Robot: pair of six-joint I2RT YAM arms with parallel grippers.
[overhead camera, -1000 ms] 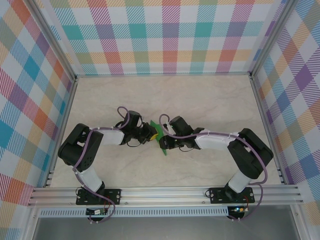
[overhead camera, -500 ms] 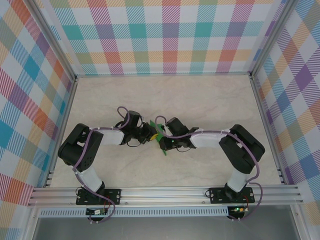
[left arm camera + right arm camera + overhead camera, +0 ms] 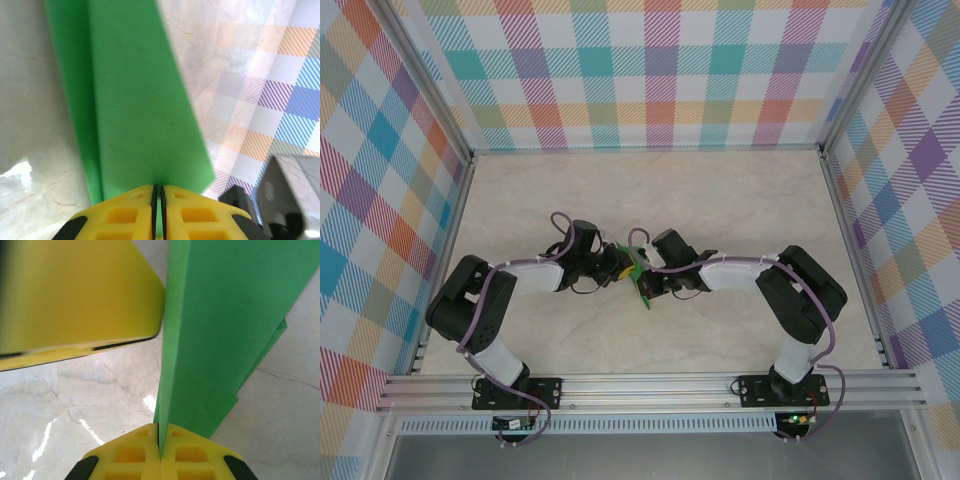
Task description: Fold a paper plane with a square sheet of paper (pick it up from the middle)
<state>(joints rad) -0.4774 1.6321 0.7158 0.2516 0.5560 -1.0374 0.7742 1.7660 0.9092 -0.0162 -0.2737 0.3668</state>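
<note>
Moment of a two-handed hold, seen from above and from both wrists. I take the paper plane (image 3: 638, 274) as the reference for every position. It is a slim, layered strip of green standing on edge. It sits where the two arms meet, over the middle of the marbled surface (image 3: 740, 200).

The left claw (image 3: 619, 268) lies directly to the plane's left, its yellow pads pressed together on a fold of the green. The right claw (image 3: 651, 280) lies directly to the plane's right, pinching the plane in the same way. Its wrist view shows the pads closed on the paper's edge, with the left claw's finger (image 3: 75, 295) just beside the plane.

From above, the plane's long axis runs from its far end to its near end, crosswise to the line joining the two claws. Neither arm is the nearer, since both are in contact. I cannot tell whether the plane's near tip touches the surface.

I judge that the next crease or release depends on this crosswise arrangement. Any pull along the line between the claws would load the folds, not the length.
</note>
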